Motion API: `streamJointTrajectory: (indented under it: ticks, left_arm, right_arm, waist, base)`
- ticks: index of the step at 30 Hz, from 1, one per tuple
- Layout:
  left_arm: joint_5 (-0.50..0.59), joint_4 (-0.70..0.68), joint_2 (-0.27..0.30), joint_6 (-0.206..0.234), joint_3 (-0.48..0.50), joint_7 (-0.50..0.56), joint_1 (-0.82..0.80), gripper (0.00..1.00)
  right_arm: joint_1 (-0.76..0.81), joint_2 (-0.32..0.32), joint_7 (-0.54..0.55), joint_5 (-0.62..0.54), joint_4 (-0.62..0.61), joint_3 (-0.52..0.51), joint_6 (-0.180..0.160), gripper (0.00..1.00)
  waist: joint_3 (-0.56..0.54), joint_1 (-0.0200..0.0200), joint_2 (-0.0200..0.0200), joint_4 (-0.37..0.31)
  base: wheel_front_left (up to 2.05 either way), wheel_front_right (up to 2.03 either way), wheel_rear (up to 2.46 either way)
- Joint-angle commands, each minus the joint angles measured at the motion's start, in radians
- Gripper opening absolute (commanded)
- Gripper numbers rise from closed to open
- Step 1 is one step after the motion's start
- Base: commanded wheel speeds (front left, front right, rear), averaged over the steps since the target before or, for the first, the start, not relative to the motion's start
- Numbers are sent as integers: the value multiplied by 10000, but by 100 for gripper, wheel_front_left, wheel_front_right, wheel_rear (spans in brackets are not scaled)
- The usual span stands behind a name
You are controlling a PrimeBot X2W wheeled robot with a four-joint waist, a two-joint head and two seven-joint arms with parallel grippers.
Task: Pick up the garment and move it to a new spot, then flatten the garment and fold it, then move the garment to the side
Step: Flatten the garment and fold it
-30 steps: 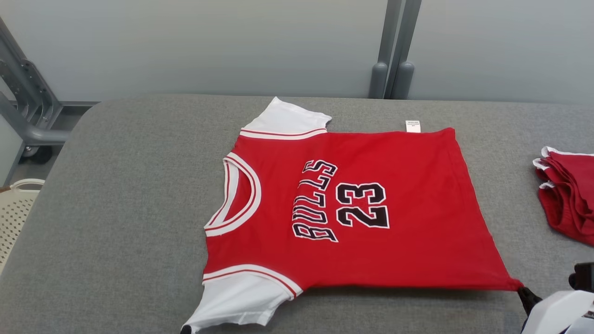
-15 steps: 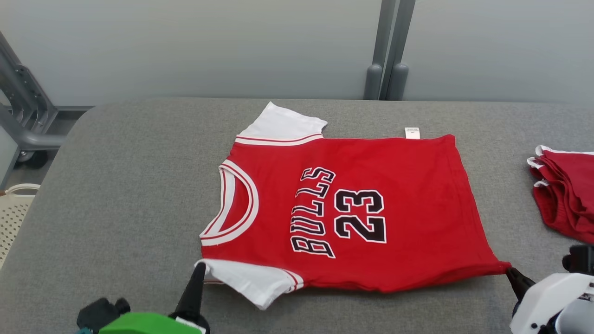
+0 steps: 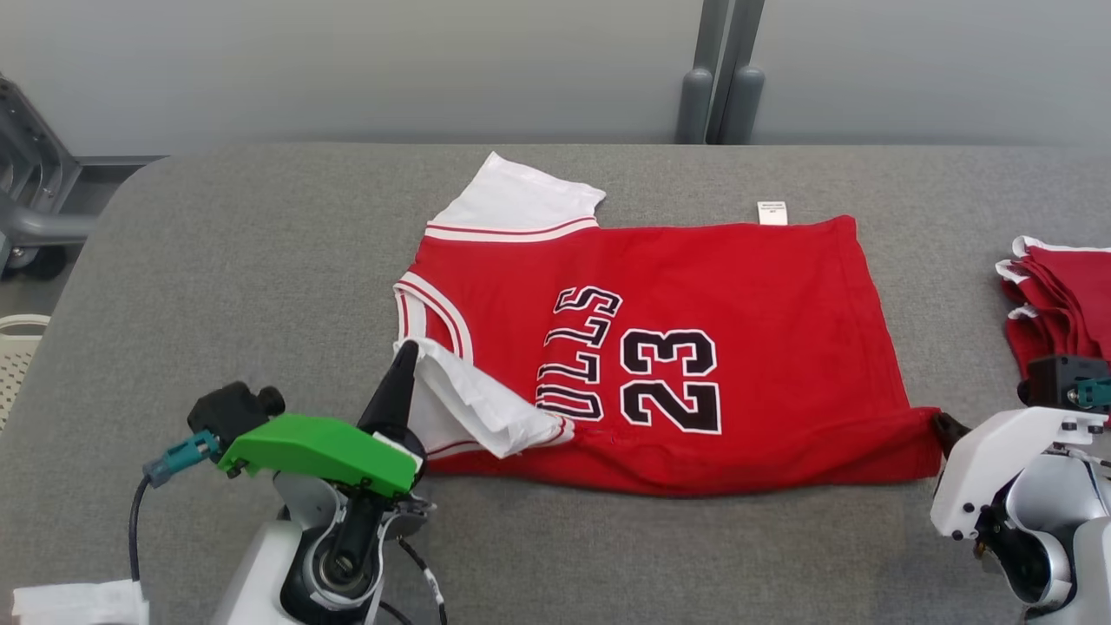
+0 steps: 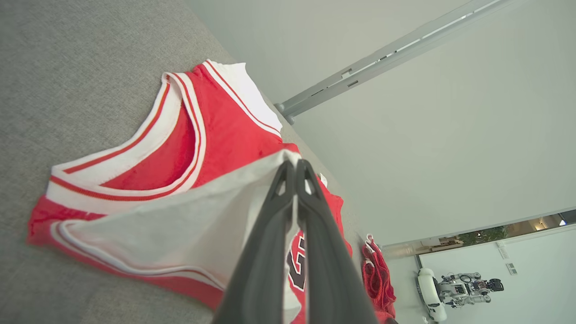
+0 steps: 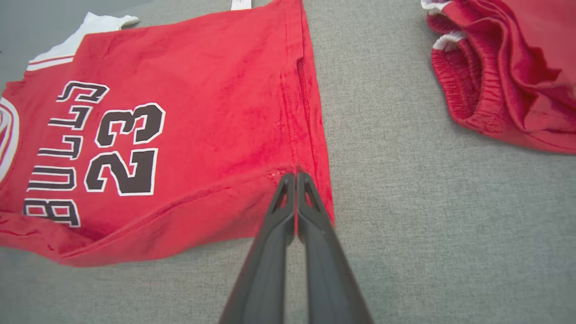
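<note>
Table (image 3: 217,243): 1 jersey (image 3: 764,330), 1 red pile (image 3: 1063,304), 2 clamped jaws.

Grey fabric-topped table (image 3: 217,226), pale wall (image 3: 347,69) behind it, twin grey posts (image 3: 720,78) beyond, wheeled metal frame (image 3: 35,217) left.

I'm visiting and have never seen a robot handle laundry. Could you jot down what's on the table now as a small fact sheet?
Surface: grey table
Garment: red jersey, number 23, mostly flat, collar toward the robot's left
Left arm: left gripper shut on the jersey's near white sleeve, lifted over the chest
Right arm: right gripper shut on the near hem corner
Fold: near edge raised, not yet laid over
Also: pile of red clothes at the table's right, apart from the jersey
</note>
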Motion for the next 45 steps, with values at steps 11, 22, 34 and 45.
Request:
streamJointTrajectory:
  ticks: [11, 22, 34, 45]
  left_arm:
    - [131, 1659, -264, -550, 58, -281, -1620, 0]
    - [365, 3034, -325, -661, -18, -496, -2380, 10]
    - [813, 3846, -274, -893, 180, -1760, -2544, 100]
    - [3055, 3150, 648, -241, -619, -2775, -952, 100]
  right_arm:
    - [-1061, -323, -695, -628, 1038, 260, -2, 0]
    - [-1433, -422, -1237, -724, 1619, 577, -2, 39]
    - [-1489, -269, -2668, -1223, 1721, 105, -2, 100]
    - [-228, -30, -2588, -1260, 977, -384, -2, 100]
  waist:
    - [602, 0, 0, -32]
    - [791, 0, 0, -177]
    - [474, 0, 0, -292]
    - [98, 0, 0, -323]
  base:
    - [0, 0, 0]
    - [0, 0, 0]
    - [0, 0, 0]
    - [0, 0, 0]
